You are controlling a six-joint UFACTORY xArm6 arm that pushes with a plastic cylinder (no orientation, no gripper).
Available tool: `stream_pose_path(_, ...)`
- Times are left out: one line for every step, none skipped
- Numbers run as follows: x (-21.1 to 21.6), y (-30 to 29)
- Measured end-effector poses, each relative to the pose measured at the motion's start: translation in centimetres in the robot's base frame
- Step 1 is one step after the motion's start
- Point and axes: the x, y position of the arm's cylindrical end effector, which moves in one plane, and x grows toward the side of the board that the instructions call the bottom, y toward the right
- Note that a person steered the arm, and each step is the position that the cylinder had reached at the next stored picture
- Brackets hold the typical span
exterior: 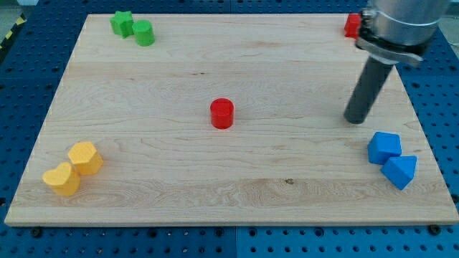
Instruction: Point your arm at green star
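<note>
The green star (122, 23) lies near the board's top left corner, touching a green cylinder (143, 33) just to its right. My tip (354, 120) rests on the board at the view's right, far from the green star. It stands a little above and left of the blue blocks. The dark rod rises from the tip toward the view's top right.
A red cylinder (222, 113) stands near the board's middle. A red block (351, 25) sits at the top right, partly hidden by the arm. Two blue blocks (384, 147) (399, 170) lie at lower right. Two yellow blocks (84, 157) (62, 179) lie at lower left.
</note>
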Motion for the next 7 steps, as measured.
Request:
stream_pose_path(0.0, 0.8)
stream_pose_path(0.0, 0.8)
stream_pose_path(-1.1, -1.1)
stream_pose_path(-5.1, -4.8)
stream_pose_path(-9.3, -12.2)
stream_pose_path(-11.8, -21.9)
stream_pose_path(-13.3, -31.6)
